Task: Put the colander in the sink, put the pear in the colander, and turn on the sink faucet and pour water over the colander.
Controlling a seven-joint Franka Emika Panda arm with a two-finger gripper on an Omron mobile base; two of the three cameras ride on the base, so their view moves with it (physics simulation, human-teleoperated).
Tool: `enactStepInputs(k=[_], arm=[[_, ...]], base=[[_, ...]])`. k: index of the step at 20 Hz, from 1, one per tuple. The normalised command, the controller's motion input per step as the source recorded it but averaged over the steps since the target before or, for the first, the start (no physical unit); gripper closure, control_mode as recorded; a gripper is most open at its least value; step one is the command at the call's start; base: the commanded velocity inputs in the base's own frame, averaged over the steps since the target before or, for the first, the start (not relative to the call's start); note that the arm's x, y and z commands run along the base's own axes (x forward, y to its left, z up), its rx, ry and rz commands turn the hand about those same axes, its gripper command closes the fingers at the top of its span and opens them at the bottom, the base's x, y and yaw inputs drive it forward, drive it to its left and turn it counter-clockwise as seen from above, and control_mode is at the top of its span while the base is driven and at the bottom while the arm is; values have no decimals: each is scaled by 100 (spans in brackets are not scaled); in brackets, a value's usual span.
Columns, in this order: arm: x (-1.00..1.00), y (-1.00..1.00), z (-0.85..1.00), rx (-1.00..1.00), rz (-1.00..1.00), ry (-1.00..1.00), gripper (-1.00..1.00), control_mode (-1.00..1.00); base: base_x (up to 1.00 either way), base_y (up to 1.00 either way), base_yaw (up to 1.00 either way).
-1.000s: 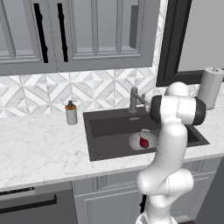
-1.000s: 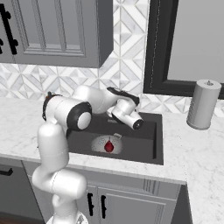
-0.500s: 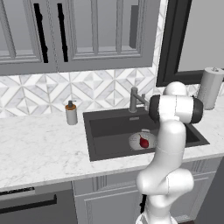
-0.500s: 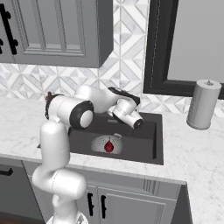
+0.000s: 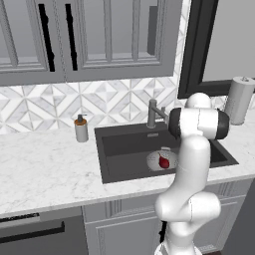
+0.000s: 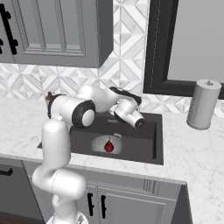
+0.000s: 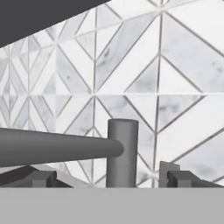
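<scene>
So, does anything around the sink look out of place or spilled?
Nothing stands out. The colander sits upright in the sink with the pear inside it. No water runs from the sink faucet, and the soap bottle stands upright on the counter.

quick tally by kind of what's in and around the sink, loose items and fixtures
colander: 1
pear: 1
sink faucet: 1
soap dispenser: 1
paper towel roll: 1
sink: 1
Total: 6
</scene>
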Motion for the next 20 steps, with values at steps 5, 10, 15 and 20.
enactStepInputs(k=[5,10,15,20], arm=[[2,-9,0,0,0,0,-100,-100],[11,0,0,0,0,0,-100,-100],[19,1,0,0,0,0,-100,-100],[25,0,0,0,0,0,-100,-100]], base=[[0,0,0],[0,0,0],[0,0,0],[0,0,0]])
